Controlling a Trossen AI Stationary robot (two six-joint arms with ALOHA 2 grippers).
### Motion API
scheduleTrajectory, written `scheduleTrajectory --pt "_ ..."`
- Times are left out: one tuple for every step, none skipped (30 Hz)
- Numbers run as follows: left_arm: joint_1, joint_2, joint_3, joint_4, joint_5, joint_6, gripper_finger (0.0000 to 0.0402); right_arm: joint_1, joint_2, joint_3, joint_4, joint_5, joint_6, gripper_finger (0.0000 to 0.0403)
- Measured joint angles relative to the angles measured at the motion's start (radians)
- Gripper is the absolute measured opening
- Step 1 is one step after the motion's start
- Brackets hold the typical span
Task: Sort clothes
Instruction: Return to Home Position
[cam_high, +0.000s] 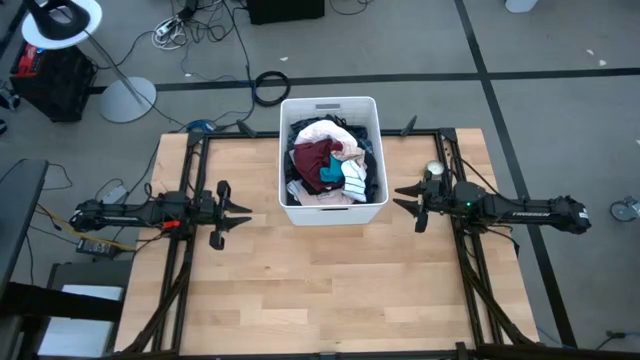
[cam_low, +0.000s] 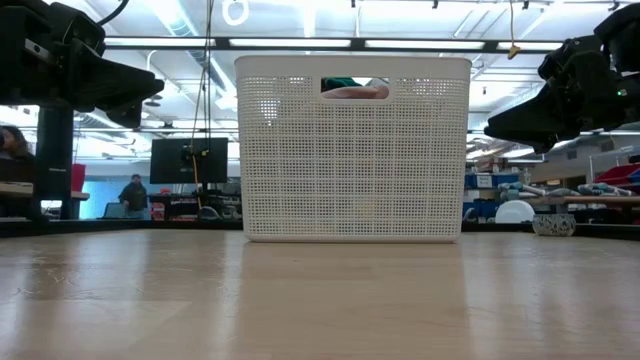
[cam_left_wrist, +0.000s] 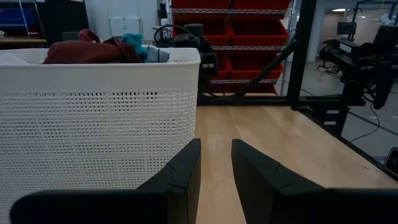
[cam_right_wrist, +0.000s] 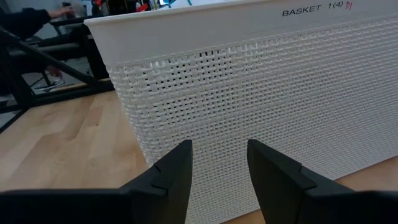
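Note:
The clothes (cam_high: 330, 165) lie heaped in a white slotted basket (cam_high: 331, 212) at the table's far middle: maroon, white, pink, teal and dark pieces. In the left wrist view a maroon piece (cam_left_wrist: 87, 51) and a teal one (cam_left_wrist: 134, 42) stick up over the rim. My left gripper (cam_high: 243, 215) hovers open to the left of the basket, pointing level at it. On the basket's right side my right gripper (cam_high: 402, 200) hovers open, facing its wall (cam_right_wrist: 261, 93). Neither holds anything.
Bare wooden table (cam_high: 330, 290) stretches from the basket to the near edge. Black frame rails (cam_high: 185, 180) run along both sides of the table. People (cam_low: 133, 192) and shelves show in the room beyond the table.

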Motion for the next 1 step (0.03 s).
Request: scheduleTrajectory --pt "0.000 0.000 0.000 0.000 0.000 0.000 0.0096 0.000 0.000 0.000 0.000 0.000 0.000 0.0155"
